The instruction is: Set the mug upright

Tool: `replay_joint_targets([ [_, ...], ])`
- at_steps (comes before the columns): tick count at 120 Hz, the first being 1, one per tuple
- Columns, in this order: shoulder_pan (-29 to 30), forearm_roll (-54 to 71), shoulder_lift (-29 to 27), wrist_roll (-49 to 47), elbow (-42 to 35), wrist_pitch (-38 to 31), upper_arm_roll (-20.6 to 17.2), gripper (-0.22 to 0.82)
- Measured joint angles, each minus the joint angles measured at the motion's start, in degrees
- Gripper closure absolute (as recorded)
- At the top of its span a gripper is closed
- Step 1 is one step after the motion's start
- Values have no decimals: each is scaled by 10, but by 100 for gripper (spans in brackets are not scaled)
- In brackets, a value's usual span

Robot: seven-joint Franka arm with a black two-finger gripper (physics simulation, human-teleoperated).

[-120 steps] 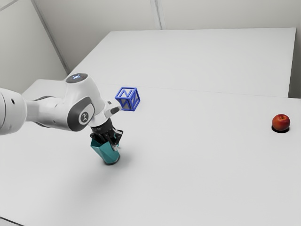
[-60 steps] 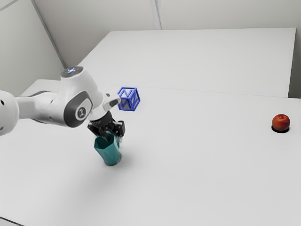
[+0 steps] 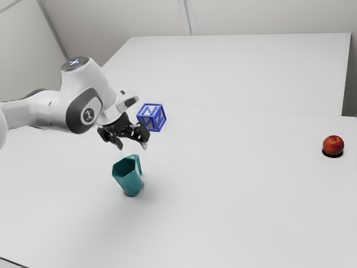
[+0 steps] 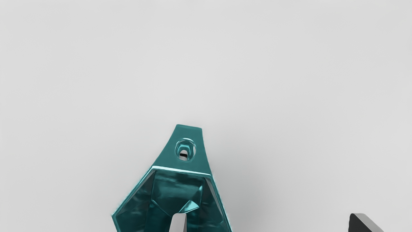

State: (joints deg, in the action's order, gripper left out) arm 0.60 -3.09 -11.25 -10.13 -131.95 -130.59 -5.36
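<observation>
The black gripper (image 3: 133, 145) hangs open above the teal mug (image 3: 128, 176), with a gap between its fingertips and the mug's rim. The mug stands upright on the table, its open mouth facing up and its handle on the side by the gripper. In the wrist view the mug (image 4: 180, 190) shows its angular mouth and its handle. The gripper (image 4: 267, 222) has its fingertips wide apart there, one overlapping the mug's mouth in the picture and the other off to the mug's side.
A blue open-sided cube (image 3: 152, 117) lies behind the gripper on the white table (image 3: 234, 184). A red apple (image 3: 333, 145) rests far toward the exterior view's right. Pale walls rise behind the table.
My hand has risen off the mug and shifted toward the exterior view's left. The fingers, earlier at the mug, now hang clear above it; the mug has straightened slightly.
</observation>
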Motion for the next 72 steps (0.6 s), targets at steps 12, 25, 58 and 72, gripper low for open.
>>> replay_joint_targets([
  [12, 0, -1, 8, 0, 50, 49, 0, 5],
  [25, 1, -2, 27, 0, 111, 110, 0, 4],
  [58, 0, 2, 69, 0, 245, 244, -1, 3],
  [72, 0, 14, 84, 0, 303, 291, -1, 3],
])
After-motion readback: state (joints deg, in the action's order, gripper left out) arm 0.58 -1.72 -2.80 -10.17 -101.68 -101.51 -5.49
